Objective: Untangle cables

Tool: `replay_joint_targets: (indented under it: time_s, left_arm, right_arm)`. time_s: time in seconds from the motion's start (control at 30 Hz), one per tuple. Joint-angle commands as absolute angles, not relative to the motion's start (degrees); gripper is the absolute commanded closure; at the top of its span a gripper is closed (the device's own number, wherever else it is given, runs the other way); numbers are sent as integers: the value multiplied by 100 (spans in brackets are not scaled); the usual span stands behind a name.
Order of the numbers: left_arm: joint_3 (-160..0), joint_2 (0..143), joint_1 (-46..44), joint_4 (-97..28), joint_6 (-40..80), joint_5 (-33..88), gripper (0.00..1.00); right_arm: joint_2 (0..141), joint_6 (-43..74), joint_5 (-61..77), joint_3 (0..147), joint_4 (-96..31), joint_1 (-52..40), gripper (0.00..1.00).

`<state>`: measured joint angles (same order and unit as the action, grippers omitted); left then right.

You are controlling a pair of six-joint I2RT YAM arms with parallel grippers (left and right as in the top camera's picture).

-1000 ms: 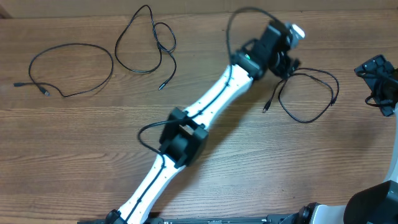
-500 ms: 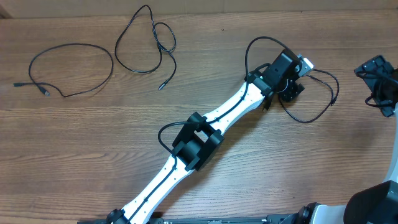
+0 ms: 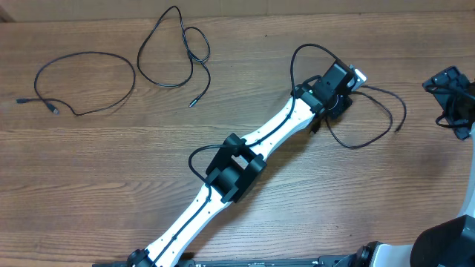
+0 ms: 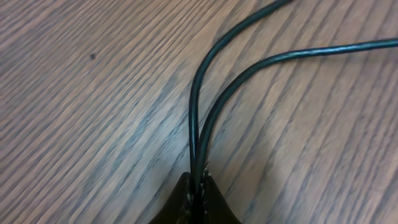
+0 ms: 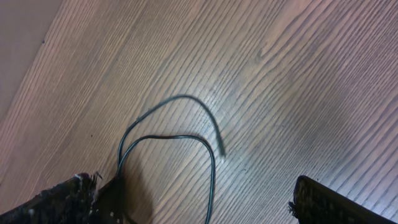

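Left gripper (image 4: 198,190) is clamping two strands of cable (image 4: 191,118); next is probably lifting it and carrying it left.

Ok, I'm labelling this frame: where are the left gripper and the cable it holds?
left gripper (image 4: 198,186), left wrist view, between its fingertips.
cable (image 4: 192,112), left wrist view, on one strand just beyond the gripper.

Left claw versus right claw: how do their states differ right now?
The left claw is shut on a thin black cable, two strands running out from its tips; the right claw stands wide open, holding nothing. The left claw reaches far out over the wooden table; the right claw sits at its right edge. Both point down at it.
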<state>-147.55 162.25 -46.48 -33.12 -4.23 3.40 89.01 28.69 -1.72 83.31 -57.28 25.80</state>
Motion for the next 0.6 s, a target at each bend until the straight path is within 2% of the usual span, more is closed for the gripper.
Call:
replay_joint_targets:
  time_s: [0.0, 0.27, 0.37, 0.57]
  left_arm:
    - [-14645, 16411, -4574, -3931, -366, -196, 96]
    - [-14652, 15063, -4307, -5522, -357, -193, 96]
    - [-14652, 14186, -4034, -6539, 14, -191, 96]
    - [-14652, 12903, -3494, -7531, 419, -187, 96]
  right_arm:
    - [8796, 2847, -137, 8405, -5725, 2585, 0]
    - [8796, 2847, -54, 8405, -5734, 2574, 0]
    - [8796, 2847, 178, 8405, -5736, 2574, 0]
    - [8796, 2847, 517, 8405, -5754, 2571, 0]
